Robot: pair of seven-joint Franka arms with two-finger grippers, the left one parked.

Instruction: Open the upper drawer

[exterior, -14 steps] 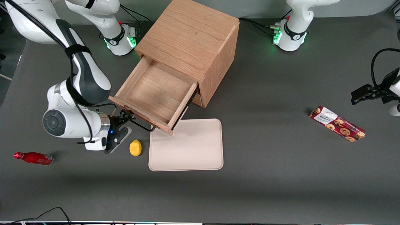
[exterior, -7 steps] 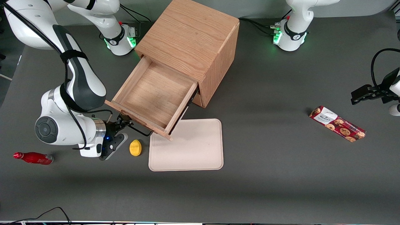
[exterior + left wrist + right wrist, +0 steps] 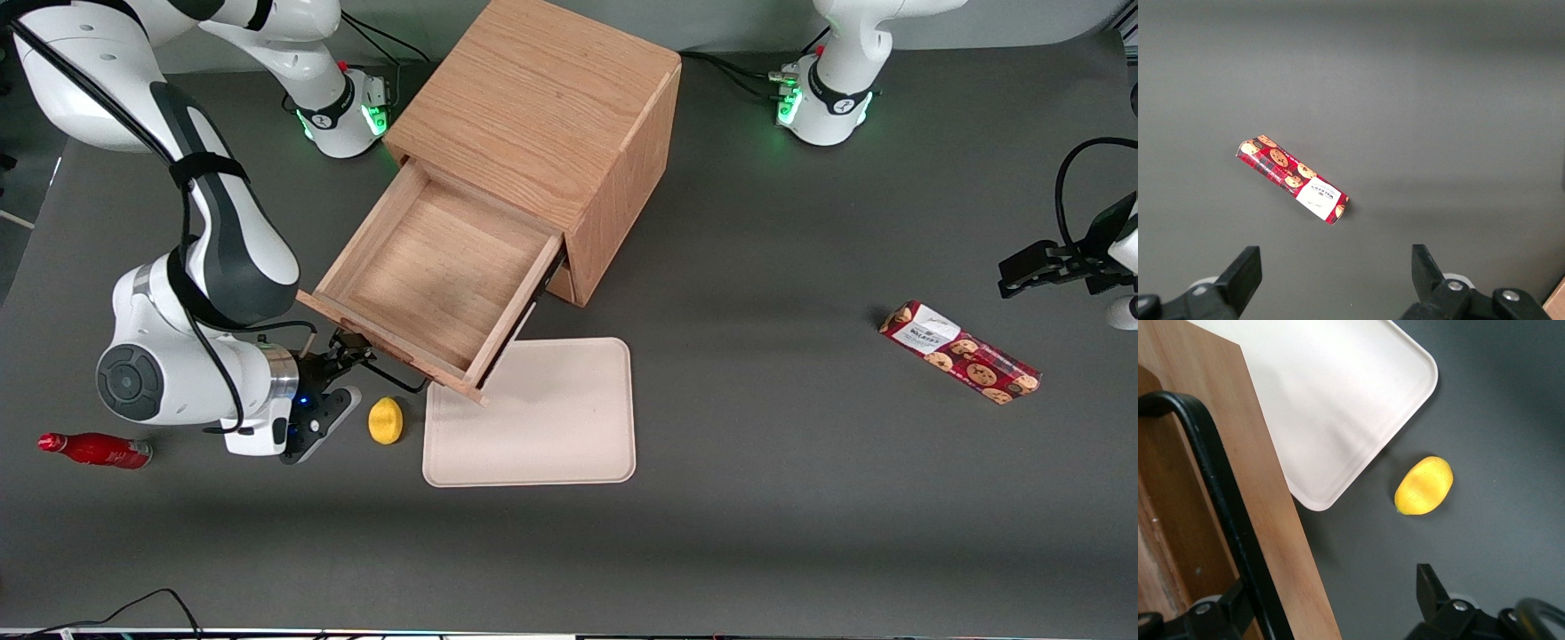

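Note:
The upper drawer of the oak cabinet stands pulled far out, and its wooden box is empty. Its thin black bar handle runs along the drawer front. My right gripper is at the end of that handle nearest the working arm's end of the table. In the right wrist view the gripper is open wide. The handle bar passes close beside one finger, with the other finger out over bare table.
A yellow lemon lies on the table just by the gripper. A beige tray sits in front of the drawer, partly under it. A red bottle lies toward the working arm's end, and a cookie box toward the parked arm's end.
The drawer has slid out a little farther. My arm and gripper have moved with the handle away from the cabinet.

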